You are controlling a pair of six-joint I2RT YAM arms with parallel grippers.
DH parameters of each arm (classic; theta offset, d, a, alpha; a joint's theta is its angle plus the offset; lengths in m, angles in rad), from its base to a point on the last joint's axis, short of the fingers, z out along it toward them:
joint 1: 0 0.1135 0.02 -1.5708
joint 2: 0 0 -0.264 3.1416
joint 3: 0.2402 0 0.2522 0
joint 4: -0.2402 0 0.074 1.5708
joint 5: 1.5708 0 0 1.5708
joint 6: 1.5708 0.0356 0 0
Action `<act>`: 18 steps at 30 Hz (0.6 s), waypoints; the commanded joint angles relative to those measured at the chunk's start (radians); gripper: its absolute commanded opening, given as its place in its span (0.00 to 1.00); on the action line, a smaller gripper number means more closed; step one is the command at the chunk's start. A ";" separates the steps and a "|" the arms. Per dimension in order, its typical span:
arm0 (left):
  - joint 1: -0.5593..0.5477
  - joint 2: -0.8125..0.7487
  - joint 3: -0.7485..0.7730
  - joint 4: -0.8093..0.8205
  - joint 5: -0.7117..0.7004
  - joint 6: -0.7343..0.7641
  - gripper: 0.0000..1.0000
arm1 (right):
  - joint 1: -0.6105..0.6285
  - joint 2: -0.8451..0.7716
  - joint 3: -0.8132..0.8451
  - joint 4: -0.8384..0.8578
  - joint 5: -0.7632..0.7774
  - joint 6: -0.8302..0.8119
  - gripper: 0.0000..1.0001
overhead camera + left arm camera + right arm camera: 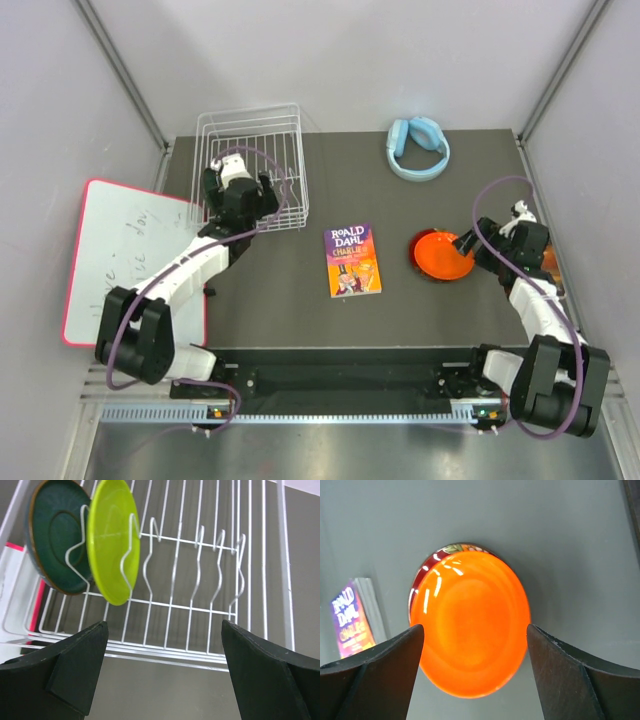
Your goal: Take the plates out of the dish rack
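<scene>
The white wire dish rack [252, 150] stands at the table's far left. In the left wrist view a dark green plate [56, 535] and a lime green plate [113, 540] stand upright side by side at the left end of the rack [200, 605]. My left gripper [243, 190] is open and empty, over the rack's near part [165, 677]. An orange plate [441, 255] lies flat at the right on top of the glossy red patterned plate [436, 560], of which only the rim shows. My right gripper [468, 244] is open, its fingers either side of the orange plate [472, 625] and above it [475, 680].
A paperback book [352, 260] lies at the table's middle and shows in the right wrist view [350, 621]. Blue headphones [418, 147] lie at the back right. A whiteboard with a pink edge [125, 250] lies off the table's left side, under my left arm.
</scene>
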 commanded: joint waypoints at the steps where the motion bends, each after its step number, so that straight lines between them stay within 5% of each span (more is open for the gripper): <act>1: 0.036 -0.022 0.041 -0.003 0.021 -0.018 0.99 | 0.050 0.019 0.061 -0.068 0.080 -0.042 0.83; 14: 0.172 0.100 0.124 0.039 -0.042 -0.044 0.99 | 0.070 0.001 0.053 -0.046 0.055 -0.037 0.83; 18: 0.197 0.169 0.154 0.083 -0.060 -0.023 0.92 | 0.070 0.022 0.042 -0.028 0.046 -0.039 0.83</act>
